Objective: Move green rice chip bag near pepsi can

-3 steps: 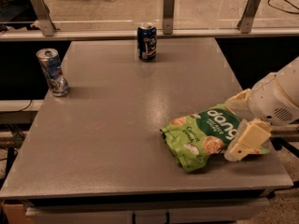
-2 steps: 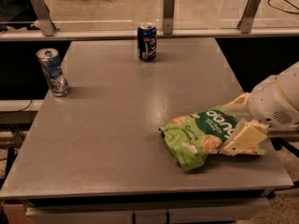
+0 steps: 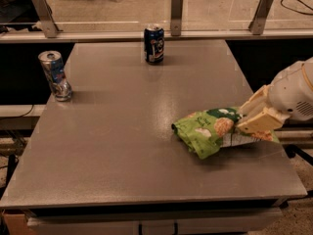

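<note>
The green rice chip bag [image 3: 205,130] lies crumpled on the grey table [image 3: 122,131] at the right, near the front. My gripper [image 3: 250,119] reaches in from the right edge, and its cream fingers [image 3: 259,123] are shut on the bag's right end. That end looks raised a little; the left end rests on the table. The pepsi can [image 3: 154,44], dark blue with a silver rim, stands upright at the far middle edge, well away from the bag.
A paler silver-and-blue dented can [image 3: 55,75] stands tilted near the table's left edge. A low rail with metal posts [image 3: 176,11] runs behind the table's far edge. The table's right edge lies just under the arm.
The gripper has shifted up and closed over the bag's right end. The bag has bunched up and its white lettering is now mostly hidden. Both cans are unmoved.
</note>
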Controlling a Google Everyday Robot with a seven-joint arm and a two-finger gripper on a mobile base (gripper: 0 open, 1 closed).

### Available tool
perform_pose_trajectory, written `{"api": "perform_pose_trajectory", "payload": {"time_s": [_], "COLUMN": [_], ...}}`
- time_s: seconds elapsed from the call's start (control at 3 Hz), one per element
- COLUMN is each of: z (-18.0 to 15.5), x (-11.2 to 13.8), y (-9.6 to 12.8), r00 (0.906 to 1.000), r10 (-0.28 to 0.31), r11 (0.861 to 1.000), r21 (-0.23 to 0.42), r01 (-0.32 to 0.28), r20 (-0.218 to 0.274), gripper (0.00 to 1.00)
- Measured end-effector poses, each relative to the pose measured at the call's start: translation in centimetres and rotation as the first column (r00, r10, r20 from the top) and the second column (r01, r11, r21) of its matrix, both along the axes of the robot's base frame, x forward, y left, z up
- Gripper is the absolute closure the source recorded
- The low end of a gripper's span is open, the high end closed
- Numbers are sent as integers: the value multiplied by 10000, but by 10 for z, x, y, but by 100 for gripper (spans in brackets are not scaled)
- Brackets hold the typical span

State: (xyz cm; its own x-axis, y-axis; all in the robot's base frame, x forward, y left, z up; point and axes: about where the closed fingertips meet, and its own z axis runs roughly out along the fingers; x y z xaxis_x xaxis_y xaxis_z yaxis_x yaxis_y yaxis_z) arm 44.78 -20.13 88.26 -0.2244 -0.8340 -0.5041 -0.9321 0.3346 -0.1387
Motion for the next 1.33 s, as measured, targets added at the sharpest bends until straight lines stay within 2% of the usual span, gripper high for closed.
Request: {"api": "perform_pose_trajectory", "payload": {"time_s": [0.33, 0.67, 1.0, 1.33], "z": [24, 24, 18, 7], "x": [13, 13, 26, 57], "y": [-6, -6, -7, -15], "r00": [9965, 9965, 9932, 9807], "r10": [-396, -395, -705, -1305], "r11": [9992, 9992, 9972, 9904], "r21": [25, 25, 306, 655], "r01": [395, 394, 680, 1221], "r20": [741, 741, 925, 1457], "gripper": [100, 100, 100, 100]}}
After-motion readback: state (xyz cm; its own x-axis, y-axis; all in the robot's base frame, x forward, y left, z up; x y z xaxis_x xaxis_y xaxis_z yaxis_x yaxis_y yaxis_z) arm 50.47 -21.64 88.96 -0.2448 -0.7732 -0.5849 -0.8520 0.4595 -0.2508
